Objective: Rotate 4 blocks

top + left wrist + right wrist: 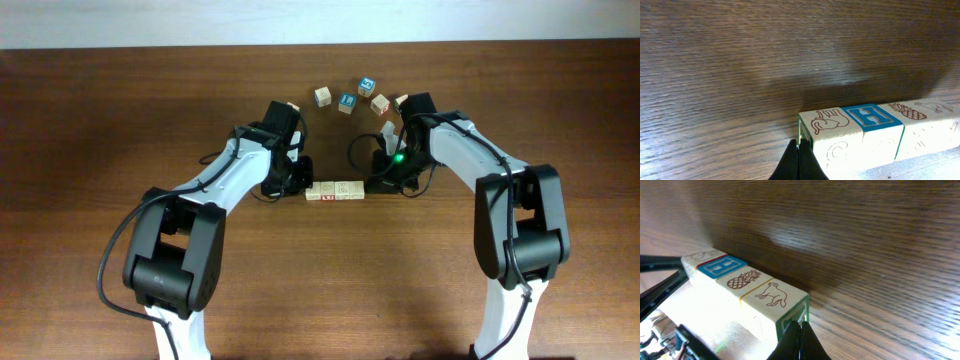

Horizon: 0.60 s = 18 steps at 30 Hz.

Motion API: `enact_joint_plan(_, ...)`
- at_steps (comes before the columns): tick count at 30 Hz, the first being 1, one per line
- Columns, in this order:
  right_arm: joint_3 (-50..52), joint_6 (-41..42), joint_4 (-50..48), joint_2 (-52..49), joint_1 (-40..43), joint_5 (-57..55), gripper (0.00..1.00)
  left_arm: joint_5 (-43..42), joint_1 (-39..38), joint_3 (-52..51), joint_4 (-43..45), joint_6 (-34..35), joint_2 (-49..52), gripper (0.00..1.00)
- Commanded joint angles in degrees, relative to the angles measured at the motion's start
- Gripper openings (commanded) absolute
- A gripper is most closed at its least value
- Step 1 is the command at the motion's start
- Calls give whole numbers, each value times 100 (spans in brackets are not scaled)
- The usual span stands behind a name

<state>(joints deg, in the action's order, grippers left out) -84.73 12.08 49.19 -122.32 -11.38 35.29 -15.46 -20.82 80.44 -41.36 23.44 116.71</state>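
My left tool (799, 152) is pinched shut and holds nothing, its tips right at the green-edged end of the row of four blocks (335, 190). The row lies flat on the table (100, 120) at the centre of the overhead frame. My right tool (801, 330) is also shut and empty, its tips at the opposite end, by the dog block (772, 297). Loose cubes (346, 102) sit scattered above the row, upper centre.

Overhead looks straight down on the desk (100, 120). Both wrist views sit low and very close, facing the row of blocks (335, 190) from opposite ends; all three views share that row.
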Motion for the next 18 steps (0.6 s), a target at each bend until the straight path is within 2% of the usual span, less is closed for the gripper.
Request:
enact_joint_plan(1, 31, -269, -37, -59, -61, 1126, 5, -234, -57, -61, 20, 31, 66, 0)
enact_joint_plan(5, 31, -267, -39, 50, -63, 1427, 5, -232, -57, -61, 22, 31, 66, 0)
enact_joint_plan(9, 28, -262, -42, 361, -136, 1447, 4, -232, -57, -61, 24, 31, 66, 0)
enact_joint_plan(18, -160, -81, -55, 380, -525, 1342, 4, -232, -57, -61, 22, 31, 66, 0)
